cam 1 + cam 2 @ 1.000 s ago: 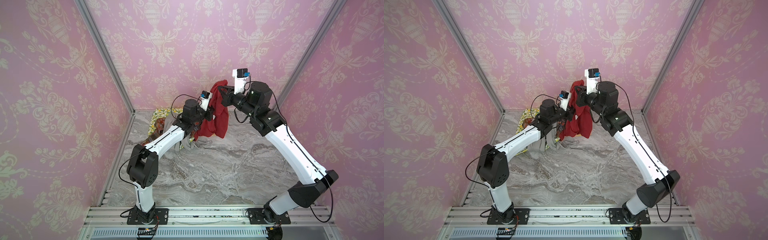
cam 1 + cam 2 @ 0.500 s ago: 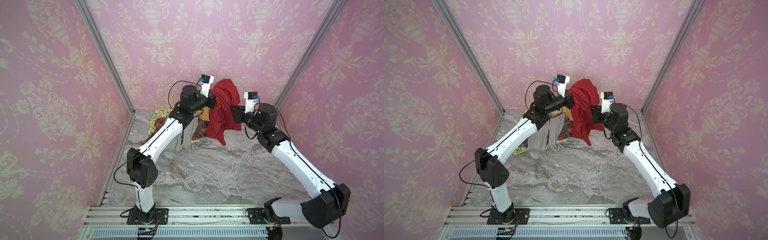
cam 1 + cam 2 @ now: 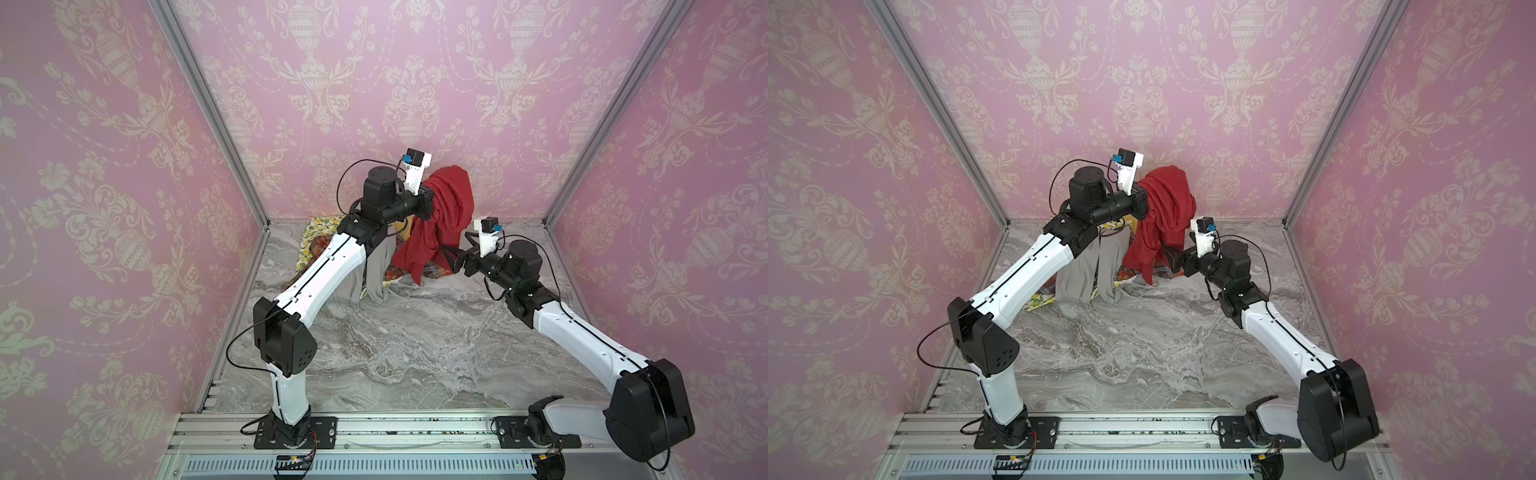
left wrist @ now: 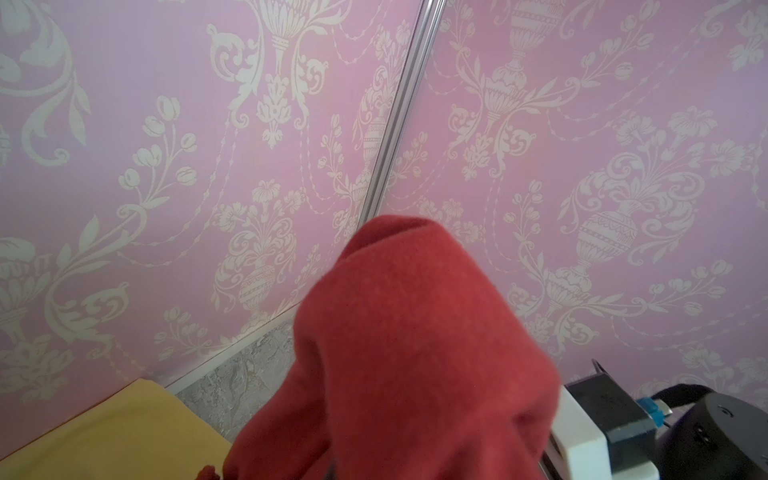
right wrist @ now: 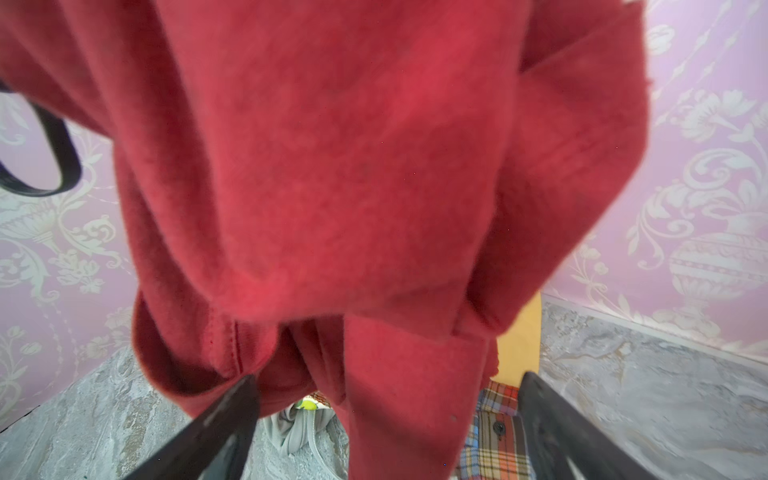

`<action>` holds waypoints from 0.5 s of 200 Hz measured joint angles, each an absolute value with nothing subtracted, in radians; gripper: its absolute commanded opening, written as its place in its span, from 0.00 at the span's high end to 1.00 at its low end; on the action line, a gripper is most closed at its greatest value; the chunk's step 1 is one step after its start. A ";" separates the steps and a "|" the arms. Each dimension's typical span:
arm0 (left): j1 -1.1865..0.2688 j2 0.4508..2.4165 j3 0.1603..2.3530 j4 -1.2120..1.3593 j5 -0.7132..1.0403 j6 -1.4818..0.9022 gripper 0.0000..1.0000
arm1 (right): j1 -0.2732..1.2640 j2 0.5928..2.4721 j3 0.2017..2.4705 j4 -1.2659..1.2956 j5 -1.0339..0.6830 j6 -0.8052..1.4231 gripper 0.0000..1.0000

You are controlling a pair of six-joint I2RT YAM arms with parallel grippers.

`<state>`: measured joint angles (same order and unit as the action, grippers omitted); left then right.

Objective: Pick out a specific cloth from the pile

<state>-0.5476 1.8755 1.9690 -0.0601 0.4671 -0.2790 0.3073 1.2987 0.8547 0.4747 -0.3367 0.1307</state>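
Note:
The dark red cloth [image 3: 449, 212] [image 3: 1167, 216] hangs in the air at the back, draped over my left gripper [image 3: 428, 203] [image 3: 1142, 203]. That gripper is shut on it, its jaws hidden under the fabric [image 4: 415, 353]. The cloth's lower end trails down to the pile [image 3: 380, 270] [image 3: 1088, 270]. My right gripper [image 3: 455, 259] [image 3: 1169, 257] is low beside that hanging end. In the right wrist view it [image 5: 386, 390] stands open, with a strip of the cloth [image 5: 353, 166] hanging in front of the gap. Nothing is gripped there.
The pile in the back left corner holds a long grey garment [image 5: 299, 428], a red-orange plaid cloth [image 3: 432, 272] [image 5: 494, 436], a lemon-print cloth [image 3: 316, 232] and a plain yellow cloth [image 4: 104, 436] [image 5: 519, 340]. Pink walls stand close behind. The marble table [image 3: 415, 353] stretches to the front.
My right gripper has let go of the cloth, opened, and dropped from the cloth's top to low beside its hanging end. My left gripper has risen with the cloth.

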 measured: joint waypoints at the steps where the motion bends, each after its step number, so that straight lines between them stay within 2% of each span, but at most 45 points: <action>1: -0.548 1.876 1.970 -0.060 0.467 -0.279 1.00 | 0.307 1.299 0.853 0.478 -0.338 0.131 0.01; 52: -0.548 1.927 2.051 -0.137 0.466 -0.279 1.00 | 0.326 1.276 0.692 0.677 -0.349 0.104 0.00; 100: -0.558 1.971 2.105 -0.185 0.464 -0.279 1.00 | 0.350 1.317 0.668 0.871 -0.368 0.101 0.00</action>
<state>-0.5579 1.9709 2.1048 -0.1848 0.4637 -0.2787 0.3496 1.3167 0.6682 0.8711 -0.3679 0.1005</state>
